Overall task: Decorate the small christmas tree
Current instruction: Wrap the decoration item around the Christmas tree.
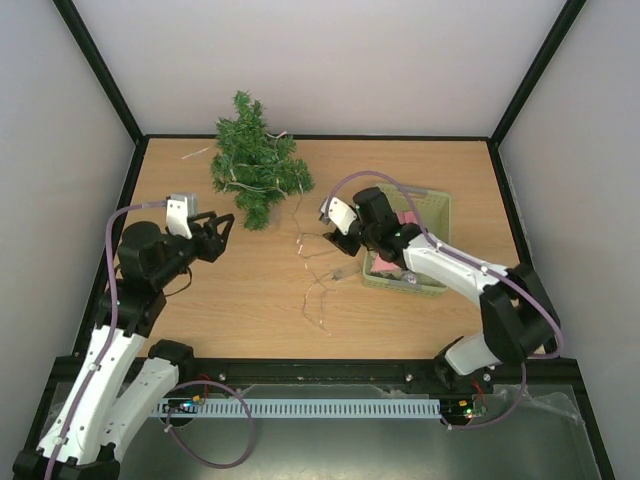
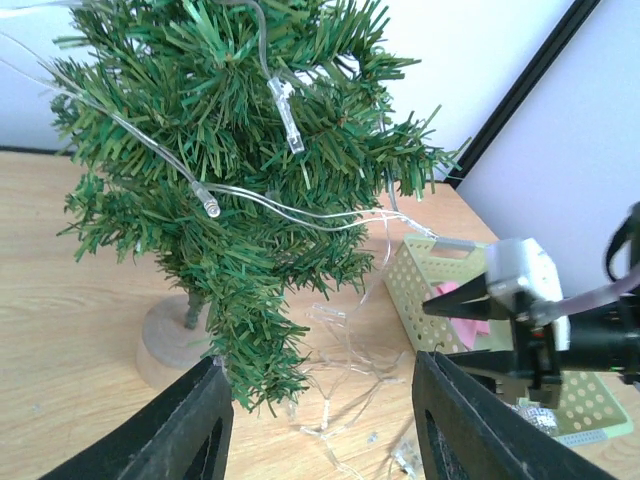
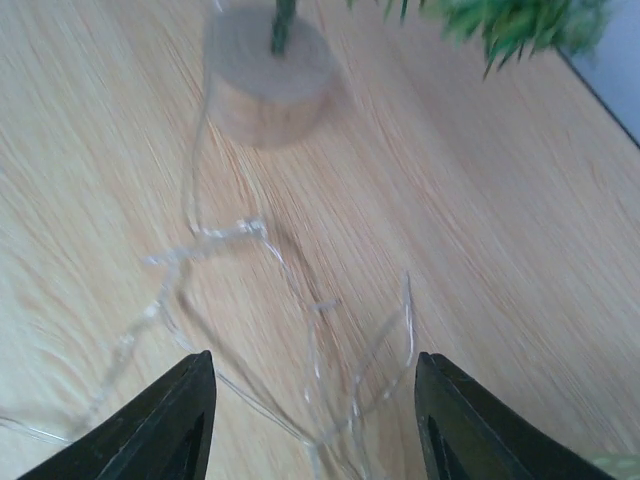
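The small christmas tree (image 1: 255, 160) stands at the back of the table on a round wooden base (image 2: 172, 340). A clear light string (image 2: 290, 125) is partly draped over its branches, and the rest trails loose on the table (image 1: 315, 285). My left gripper (image 1: 222, 228) is open and empty, just left of the tree's lowest branches; in the left wrist view (image 2: 320, 430) a branch tip hangs by its left finger. My right gripper (image 1: 335, 240) is open and empty, low over the loose string (image 3: 320, 340), with the tree's base (image 3: 270, 80) ahead of it.
A pale green perforated basket (image 1: 435, 205) with pink and other items stands at the right, under my right arm; it also shows in the left wrist view (image 2: 425, 290). White walls and a black frame close in the table.
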Motion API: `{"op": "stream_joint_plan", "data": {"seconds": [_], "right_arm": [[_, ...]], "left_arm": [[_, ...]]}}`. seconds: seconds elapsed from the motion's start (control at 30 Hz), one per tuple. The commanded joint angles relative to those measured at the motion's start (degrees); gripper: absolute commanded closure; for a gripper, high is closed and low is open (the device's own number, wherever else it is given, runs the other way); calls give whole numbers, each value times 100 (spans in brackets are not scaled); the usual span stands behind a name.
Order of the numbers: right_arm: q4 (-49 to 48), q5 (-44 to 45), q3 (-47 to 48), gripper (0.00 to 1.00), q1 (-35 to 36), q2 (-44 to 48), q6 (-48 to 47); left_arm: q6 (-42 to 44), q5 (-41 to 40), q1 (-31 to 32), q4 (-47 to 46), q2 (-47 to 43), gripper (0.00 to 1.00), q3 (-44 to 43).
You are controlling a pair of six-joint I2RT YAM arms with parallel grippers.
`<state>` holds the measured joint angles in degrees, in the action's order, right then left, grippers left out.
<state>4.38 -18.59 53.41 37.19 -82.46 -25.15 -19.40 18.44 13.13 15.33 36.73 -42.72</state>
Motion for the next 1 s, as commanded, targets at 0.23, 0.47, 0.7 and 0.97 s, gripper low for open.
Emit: {"op": "stream_joint_plan", "data": {"seconds": [0.23, 0.47, 0.7, 0.97], "right_arm": [[158, -99, 706, 51, -170, -1787, -1431], [1, 257, 872, 51, -192, -2362, -1501], [-29, 422, 921, 95, -206, -2272, -1328], [551, -13, 740, 98, -1, -1111, -717]], "left_arm": [[304, -181, 30, -477, -570, 48, 562], [299, -174, 32, -428, -756, 48, 556], [108, -119, 31, -374, -811, 50, 477], [-116, -139, 99, -242, -720, 52, 503]]}}
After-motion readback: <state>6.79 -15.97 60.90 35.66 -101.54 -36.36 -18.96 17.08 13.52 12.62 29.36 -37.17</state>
